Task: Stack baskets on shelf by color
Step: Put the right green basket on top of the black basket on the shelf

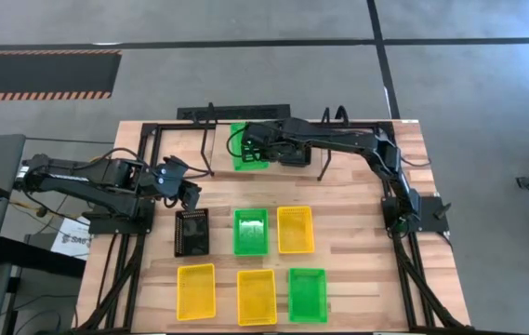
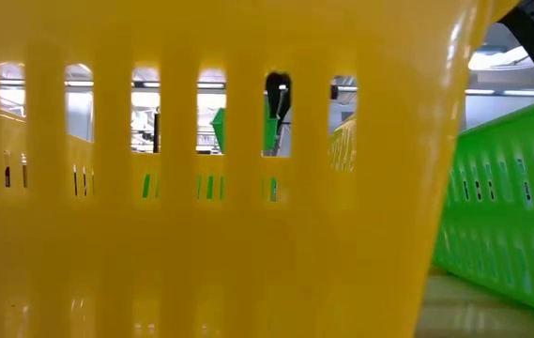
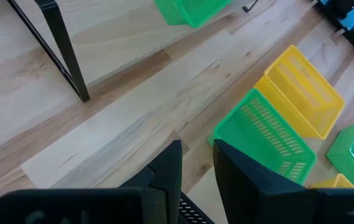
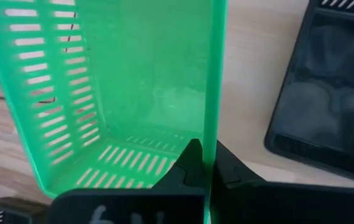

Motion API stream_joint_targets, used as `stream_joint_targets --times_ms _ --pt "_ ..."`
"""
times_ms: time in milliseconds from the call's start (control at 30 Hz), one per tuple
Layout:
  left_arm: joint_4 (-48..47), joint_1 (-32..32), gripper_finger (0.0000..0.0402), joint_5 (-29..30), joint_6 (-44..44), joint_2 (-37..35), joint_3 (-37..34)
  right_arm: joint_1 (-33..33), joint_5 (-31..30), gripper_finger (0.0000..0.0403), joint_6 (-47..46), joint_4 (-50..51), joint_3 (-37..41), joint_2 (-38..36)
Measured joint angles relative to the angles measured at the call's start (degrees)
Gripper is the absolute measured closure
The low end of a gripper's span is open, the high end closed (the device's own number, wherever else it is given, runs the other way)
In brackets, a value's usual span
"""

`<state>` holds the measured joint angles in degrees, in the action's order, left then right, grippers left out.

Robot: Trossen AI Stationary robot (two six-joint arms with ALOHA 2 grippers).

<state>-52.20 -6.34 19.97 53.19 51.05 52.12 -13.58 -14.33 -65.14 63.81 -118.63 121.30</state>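
Observation:
My right gripper (image 1: 257, 149) is over the far side of the table, at the black thin-tube shelf (image 1: 210, 140), shut on a green basket (image 1: 240, 149). Six more baskets rest on their bottoms on the table: black (image 1: 191, 231), green (image 1: 251, 231) and yellow (image 1: 295, 229) in one row, then yellow (image 1: 196, 290), yellow (image 1: 256, 296) and green (image 1: 307, 294) nearer. My left gripper (image 1: 187, 194) hovers at the table's left, open, with nothing between its fingers (image 3: 169, 165). My right gripper holds the green basket by the rim of one perforated side wall (image 4: 213, 134), near a corner. One finger (image 4: 189, 163) is inside the basket and the other outside. The fingers slant down from above, and the basket hangs tilted below them.
A shelf leg (image 3: 65, 56) stands on the wood ahead of my left gripper. A black basket sits beside the held basket. In the low view a yellow basket (image 2: 201, 216) fills most of the picture. Bare wood lies between shelf and basket rows.

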Motion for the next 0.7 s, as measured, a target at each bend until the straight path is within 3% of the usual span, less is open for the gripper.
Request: stream_joint_targets --times_ms 133,400,700 --pt "0.0 0.0 0.0324 -0.1 0.0 0.0 0.0 -0.3 -0.2 0.0399 -0.8 -0.9 0.8 1.4" --pt "-0.2 0.0 0.0324 -0.3 0.0 0.0 0.0 -3.1 5.0 0.0399 1.1 -1.7 1.0 5.9" --pt "-1.2 0.0 0.0324 -0.3 0.0 0.0 0.0 -5.8 5.2 0.0398 2.6 -2.8 0.9 4.5"
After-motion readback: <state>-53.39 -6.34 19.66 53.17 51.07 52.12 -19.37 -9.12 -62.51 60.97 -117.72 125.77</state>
